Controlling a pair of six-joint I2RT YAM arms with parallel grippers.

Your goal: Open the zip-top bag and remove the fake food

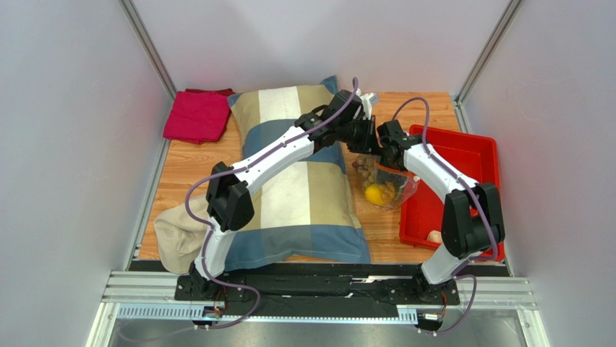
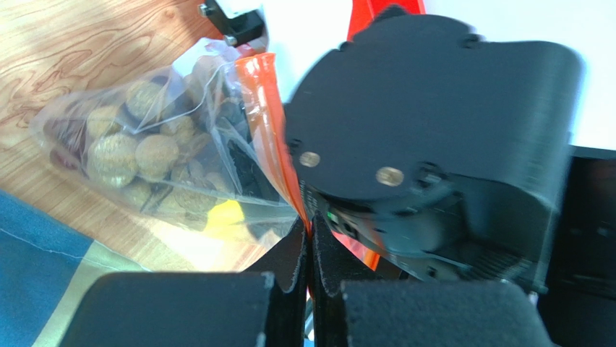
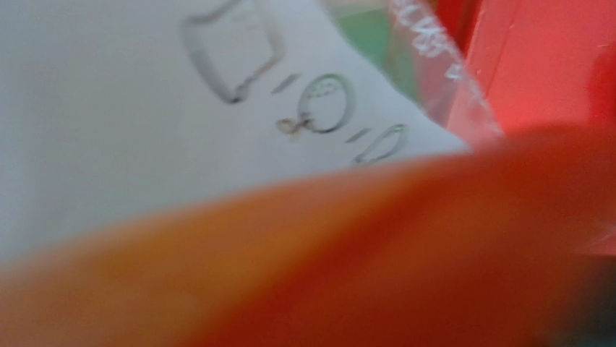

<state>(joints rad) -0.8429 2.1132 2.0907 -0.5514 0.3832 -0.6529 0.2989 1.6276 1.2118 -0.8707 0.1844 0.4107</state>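
The left gripper (image 2: 311,249) has its pads pressed together on the red-orange zip strip (image 2: 264,108) of the zip-top bag (image 2: 144,152). The right gripper (image 1: 381,150) sits close against the same strip, and whether its jaws grip it cannot be told. The bag lies over the wooden table (image 1: 195,163), between the pillow (image 1: 304,195) and the red tray (image 1: 463,155), with the fake food (image 1: 374,193) inside.

1. Right of the pillow (image 1: 296,188), the zip-top bag (image 1: 387,189) and red tray (image 1: 477,155) fill the strip, left arm (image 1: 275,155) and right arm (image 1: 434,166) meeting overhead.
2. Left of the pillow, bare table (image 1: 184,173) lies open between red cloth (image 1: 197,116) and beige cloth (image 1: 170,233).
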